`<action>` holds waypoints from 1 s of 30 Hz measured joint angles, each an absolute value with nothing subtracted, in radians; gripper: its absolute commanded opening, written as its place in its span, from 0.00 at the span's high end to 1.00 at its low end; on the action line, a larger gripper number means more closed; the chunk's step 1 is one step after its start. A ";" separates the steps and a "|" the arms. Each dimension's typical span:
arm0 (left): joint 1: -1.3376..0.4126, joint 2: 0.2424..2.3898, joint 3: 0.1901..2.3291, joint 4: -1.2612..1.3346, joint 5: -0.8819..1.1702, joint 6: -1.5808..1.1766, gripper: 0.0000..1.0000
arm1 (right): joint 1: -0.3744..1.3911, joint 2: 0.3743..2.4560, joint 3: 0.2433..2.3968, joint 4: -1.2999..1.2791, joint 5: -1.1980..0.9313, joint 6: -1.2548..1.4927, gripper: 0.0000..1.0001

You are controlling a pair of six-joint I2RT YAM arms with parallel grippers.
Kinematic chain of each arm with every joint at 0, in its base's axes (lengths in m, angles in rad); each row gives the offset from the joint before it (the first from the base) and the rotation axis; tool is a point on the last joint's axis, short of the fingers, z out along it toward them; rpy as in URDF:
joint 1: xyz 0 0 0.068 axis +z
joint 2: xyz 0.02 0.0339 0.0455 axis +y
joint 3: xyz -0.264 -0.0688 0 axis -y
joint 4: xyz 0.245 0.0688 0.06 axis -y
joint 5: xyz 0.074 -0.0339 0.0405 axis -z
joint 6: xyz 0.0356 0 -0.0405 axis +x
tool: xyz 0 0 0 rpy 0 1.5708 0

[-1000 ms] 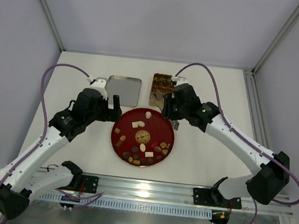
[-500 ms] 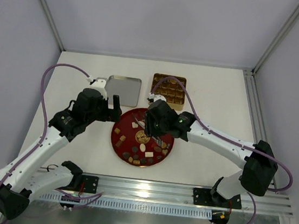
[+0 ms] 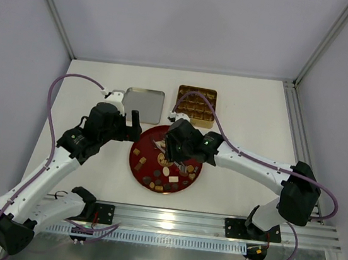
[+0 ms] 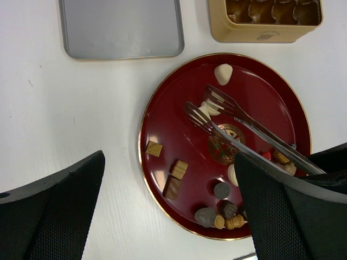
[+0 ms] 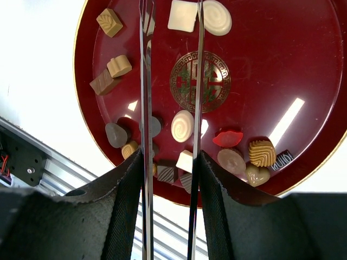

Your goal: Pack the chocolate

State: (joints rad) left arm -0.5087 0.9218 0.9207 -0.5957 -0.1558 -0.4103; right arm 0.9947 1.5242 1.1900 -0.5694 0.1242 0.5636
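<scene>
chocolate (image 5: pixel 182 125): small, light, rigid bites with glossy shells. judged slippery against metal and easy to scar or crack if squeezed hard. all lie loose on the red plate (image 5: pixel 282 65) mid-counter, most crowded at its near rim. the gold tin (image 4: pixel 265 32) sits toward the far edge.

right tool (image 5: pixel 171 162) clamps the tongs (image 4: pixel 244 127). tong arms are parted and the tips straddle a cream square piece (image 5: pixel 182 15) in the plate's far-left part; contact unclear.

best hold: its two flat opposite sides, low down. it lies flat with no real long axis, edges slightly skewed to the tong arms. brown bars (image 4: pixel 173 187) by the left rim slant near-left to far-right.

left tool (image 4: pixel 171 162) is spread wide, holds nothing, and hangs above the plate's left side.
</scene>
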 measured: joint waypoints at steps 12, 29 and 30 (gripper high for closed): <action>-0.509 0.922 0.921 -0.596 -0.155 -0.410 0.00 | 1.020 1.565 1.180 -0.568 0.133 0.579 0.54; -0.509 0.922 0.920 -0.596 -0.155 -0.410 0.00 | 1.065 1.570 1.182 -0.618 0.198 0.579 0.54; -0.509 0.922 0.920 -0.596 -0.155 -0.410 0.00 | 1.065 1.570 1.182 -0.619 0.199 0.579 0.55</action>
State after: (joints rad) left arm -0.5087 0.9218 0.9203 -0.5957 -0.1555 -0.4103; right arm 1.0649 1.5700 1.1820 -0.6186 0.1993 0.5793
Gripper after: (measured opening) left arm 0.996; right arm 0.458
